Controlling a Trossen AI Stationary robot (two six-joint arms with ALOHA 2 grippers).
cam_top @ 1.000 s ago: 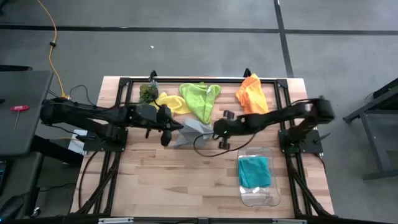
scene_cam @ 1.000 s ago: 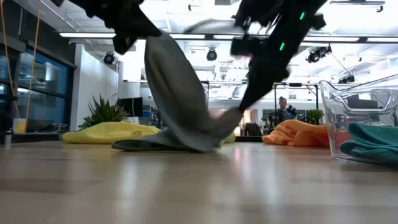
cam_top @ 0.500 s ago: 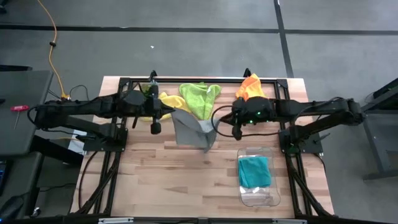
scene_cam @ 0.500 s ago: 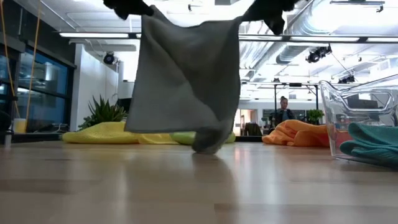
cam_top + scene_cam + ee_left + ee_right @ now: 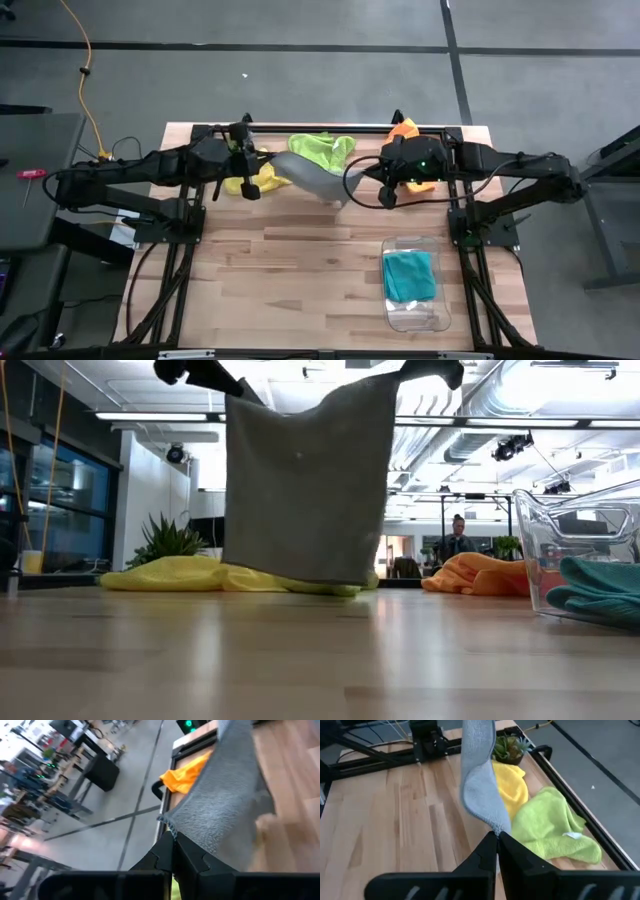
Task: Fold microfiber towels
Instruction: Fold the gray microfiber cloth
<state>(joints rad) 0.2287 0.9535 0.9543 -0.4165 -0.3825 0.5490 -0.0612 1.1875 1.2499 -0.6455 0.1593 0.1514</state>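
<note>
Jaws clamped, the left gripper [image 5: 172, 845] and right gripper [image 5: 497, 840] are each pinching a top corner of the soft grey microfiber towel [image 5: 305, 480], spreading it flat for folding.

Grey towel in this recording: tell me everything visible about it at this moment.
The grey towel is a soft, nubby microfiber cloth, spread almost flat and hanging upright in the air between the two arms. The left pincer is shut on one top corner, the right pincer on the other. From above it shows as a narrow sagging band toward the table's far side. Its bottom edge hangs in front of the yellow towel; whether it touches the tabletop cannot be told.
</note>
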